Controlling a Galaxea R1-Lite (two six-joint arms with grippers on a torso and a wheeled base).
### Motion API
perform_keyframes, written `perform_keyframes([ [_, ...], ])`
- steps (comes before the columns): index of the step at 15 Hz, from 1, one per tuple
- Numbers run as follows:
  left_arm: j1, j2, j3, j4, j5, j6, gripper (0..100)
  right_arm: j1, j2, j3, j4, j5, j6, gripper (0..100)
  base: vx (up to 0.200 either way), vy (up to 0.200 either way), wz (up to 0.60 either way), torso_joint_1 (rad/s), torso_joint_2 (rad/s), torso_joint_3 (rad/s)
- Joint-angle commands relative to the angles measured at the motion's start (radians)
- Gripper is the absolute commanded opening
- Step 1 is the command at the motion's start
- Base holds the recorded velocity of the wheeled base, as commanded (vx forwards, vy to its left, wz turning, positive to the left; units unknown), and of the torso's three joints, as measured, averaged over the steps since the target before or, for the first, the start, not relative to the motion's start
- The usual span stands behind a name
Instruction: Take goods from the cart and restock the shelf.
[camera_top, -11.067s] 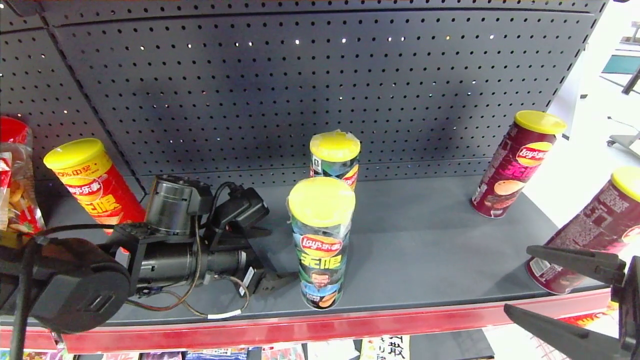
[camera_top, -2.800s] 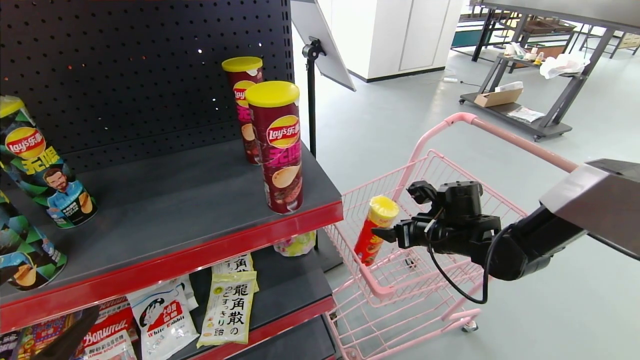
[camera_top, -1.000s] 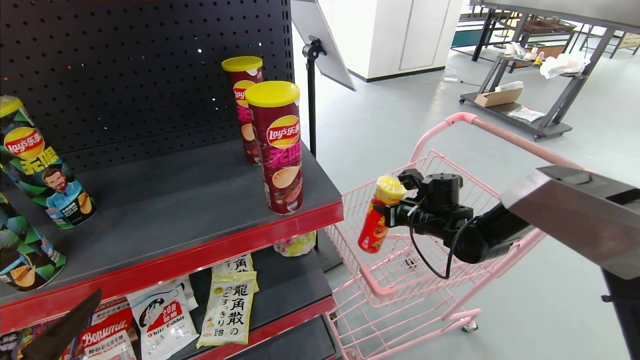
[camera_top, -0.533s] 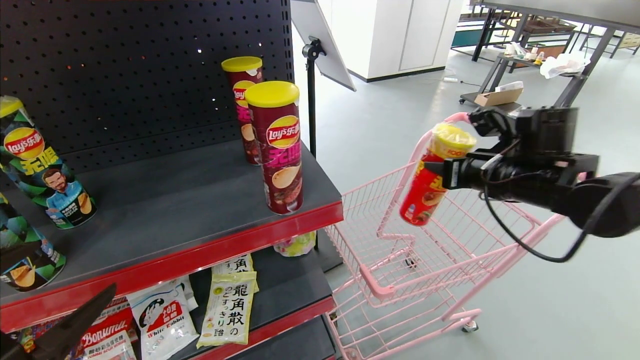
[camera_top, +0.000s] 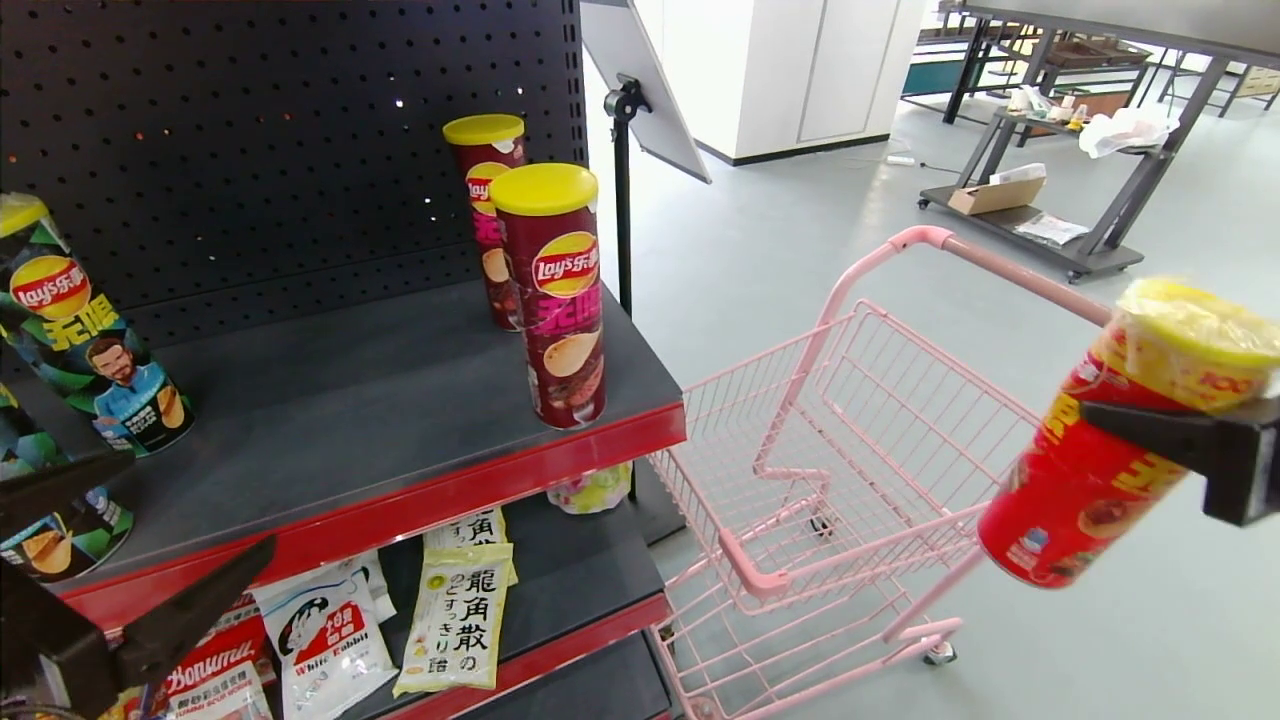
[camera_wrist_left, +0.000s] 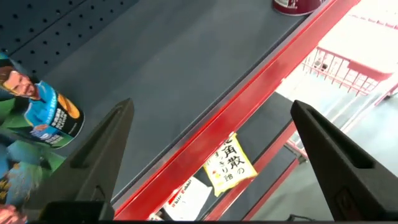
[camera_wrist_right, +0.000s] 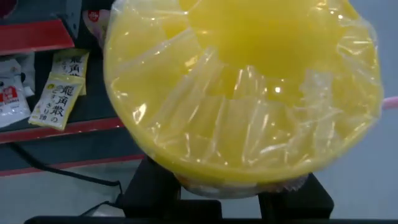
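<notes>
Grey steel shelf (camera_top: 380, 400) with a red front lip takes up the head view from 12 round to 9 o'clock. A pink wire cart (camera_top: 770, 350) stands on the floor at 4 o'clock, just beside the shelf's end, with its handle toward 2 o'clock.

At 3 o'clock a red can (camera_top: 1070, 500) hangs in the air past the cart's far side. It is tilted, and its long axis runs from 7 to 1 o'clock. The yellow lid (camera_top: 1190, 335) points up toward 1 o'clock and the base down toward 7. Crinkled clear film covers the lid, which faces the right wrist camera (camera_wrist_right: 242, 87).

The cart lies between the red can and the shelf. Two maroon cans stand upright at the shelf's near end. The front one (camera_top: 555, 300) is at the lip and the back one (camera_top: 480, 170) is against the pegboard. Two green cans (camera_top: 85, 340) stand upright at 9 o'clock. Snack bags (camera_top: 455, 615) lie on the lower shelf at 7 o'clock.

The right gripper (camera_top: 1125, 425) is clamped across the red can just under the lid. One dark finger (camera_top: 1160, 440) crosses the can's near side, and most of the can hangs below the grip toward 7 o'clock. The left gripper (camera_top: 190, 505) sits at 8 o'clock before the shelf's lip. Its fingers are spread wide and hold nothing, and the nearer green can (camera_wrist_left: 46, 109) is beside one of them.
</notes>
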Motion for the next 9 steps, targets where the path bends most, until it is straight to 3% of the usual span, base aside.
perform_keyframes([
  [1,0.001,0.018,-0.003,0.000,0.004,0.002,100,-0.015,-0.146,0.077,0.008,-0.004,-0.035,0,0.000,0.000,0.00,0.000,0.00,0.000],
  [3,0.001,0.013,-0.005,0.000,0.004,0.003,100,-0.019,-0.153,0.080,0.009,-0.004,-0.049,0,0.000,0.000,0.00,0.000,0.00,0.000],
  [7,0.001,-0.002,0.002,0.000,0.004,0.006,100,-0.019,-0.169,0.095,0.008,-0.003,-0.057,0,-0.200,0.000,0.00,0.006,0.00,0.002],
  [9,0.001,-0.007,0.005,0.000,0.001,0.006,100,-0.019,-0.176,0.098,0.009,-0.003,-0.057,0,0.000,0.000,0.00,0.000,0.00,0.000],
])
